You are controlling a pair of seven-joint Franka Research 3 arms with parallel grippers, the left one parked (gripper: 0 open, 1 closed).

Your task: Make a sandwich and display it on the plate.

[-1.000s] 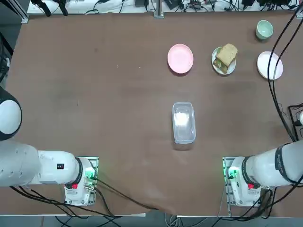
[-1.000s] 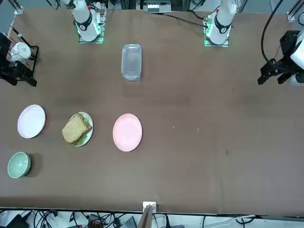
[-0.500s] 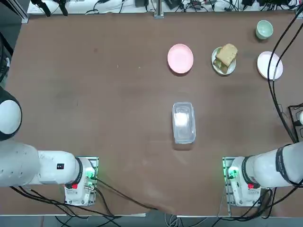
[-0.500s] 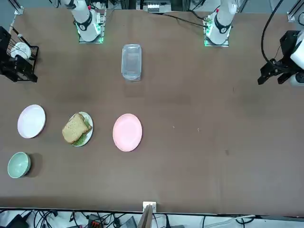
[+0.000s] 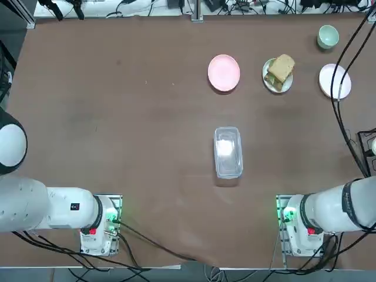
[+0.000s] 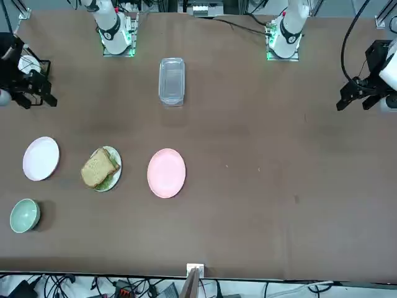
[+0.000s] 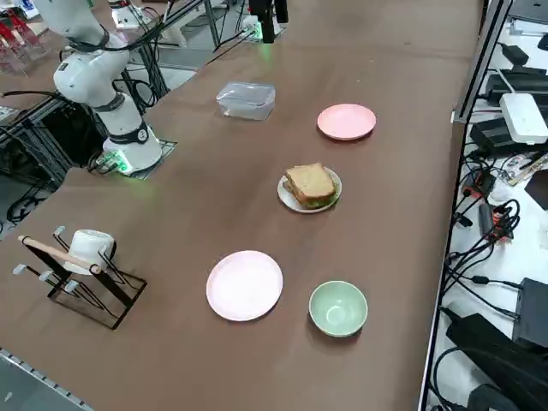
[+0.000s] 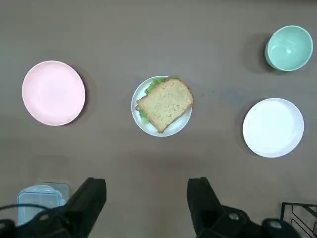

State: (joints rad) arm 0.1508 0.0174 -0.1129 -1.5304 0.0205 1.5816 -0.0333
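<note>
Sandwich point(image 8: 164, 104) sits assembled on the white plate point(image 8: 144, 122), between the pink plate point(image 8: 53, 92) and another white plate point(image 8: 273, 127). Task looks finished; right gripper point(image 8: 146, 198) hovers high above, fingers wide apart, empty.

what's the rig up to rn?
Nothing is being handled. The finished sandwich of two tan-brown toast slices with green lettuce sits on the small round white plate, between a pink round plate and another pale round plate. The right gripper hangs open and empty above the table, back from the sandwich.
</note>
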